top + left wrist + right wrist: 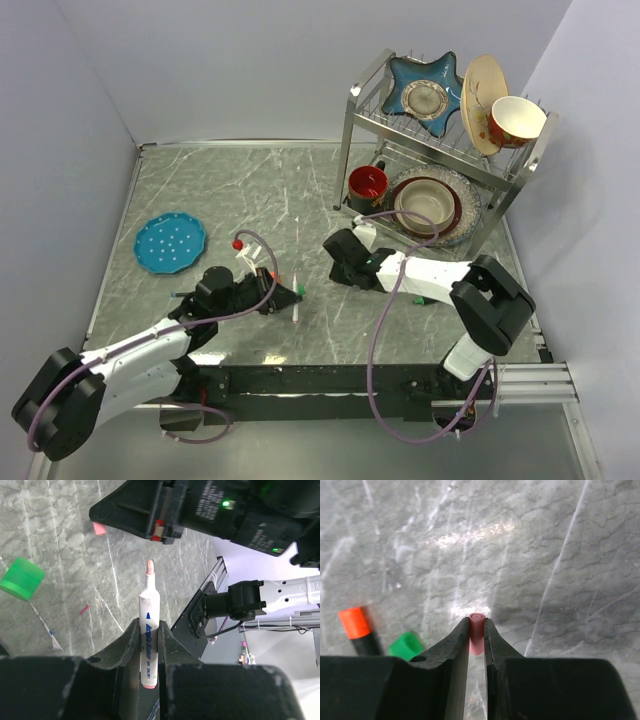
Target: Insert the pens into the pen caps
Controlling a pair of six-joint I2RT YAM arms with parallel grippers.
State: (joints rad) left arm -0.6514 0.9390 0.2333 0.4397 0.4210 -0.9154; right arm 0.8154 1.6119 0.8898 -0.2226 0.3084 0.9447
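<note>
My left tool (149, 630) is squeezed narrow on the white pen (149, 607). It grips the pen near the middle of its body, so both ends stick out free. I think that leaves the tip room to go into a cap. The pen's long line runs crosswise to my fingers. Its pink tip points away from me, toward my right tool (160, 530), which hangs near, in front of it.

My right tool is pinched narrow on the little pink cap (476, 634). The cap pokes out past the fingertips with its round end facing out, so the pen can meet it. Both look to be up off the counter (545, 555). The green cap (21, 578) and the orange-tipped marker (357, 627) are down there, not done yet.
</note>
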